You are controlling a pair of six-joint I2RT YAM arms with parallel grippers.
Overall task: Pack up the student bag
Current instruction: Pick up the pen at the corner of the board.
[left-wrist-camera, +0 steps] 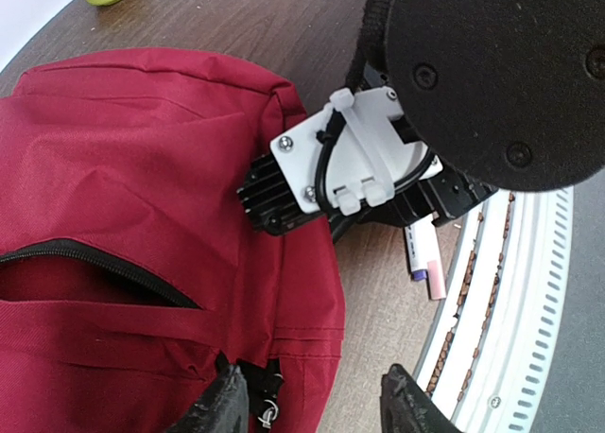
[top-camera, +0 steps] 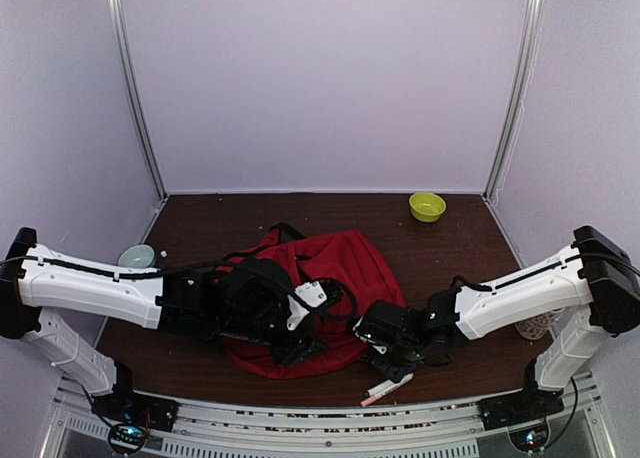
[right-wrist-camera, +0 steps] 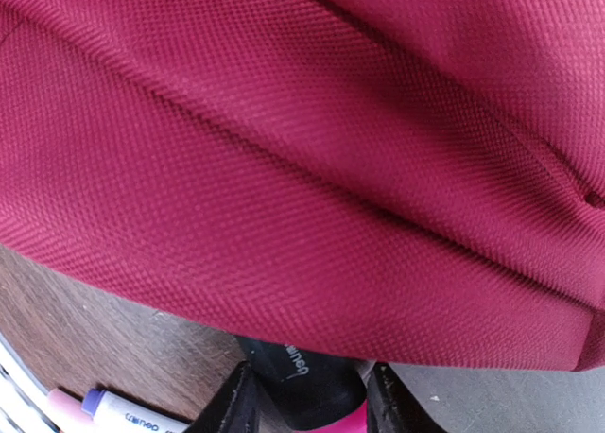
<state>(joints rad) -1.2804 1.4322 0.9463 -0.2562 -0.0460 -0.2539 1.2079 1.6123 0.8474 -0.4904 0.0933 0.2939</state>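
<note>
- table is dark brown wood, sitting in a booth w/ plain pale walls and metal posts in the back corners
- white slotted rail runs along the near edge, where the arm bases are bolted
- small green bowl at the back right near the wall, and a pale bowl at the far left edge, partly behind the left arm
- backpack is dark red and lies flat in the middle of the table btw the two arms, towards the near side. Its black straps stick out at the far end
- left wrist cam shows a front zip pocket gaping open
- left gripper is roughly half open over the bag's near corner. One finger is over the red fabric and the other is over bare wood w/ a gap to the bag edge, so afaict nothing is pinched. A black zip pull sits btw the fingers
- right gripper is right up against the bag's side, and red cloth fills nearly the whole wrist view. Its fingers sit tight on both sides of a black and pink pen, so it looks clamped on it
- on the wood beside that gripper lies a white marker w/ a purple cap, and a pink one just next to it, both close to the near rail
</note>
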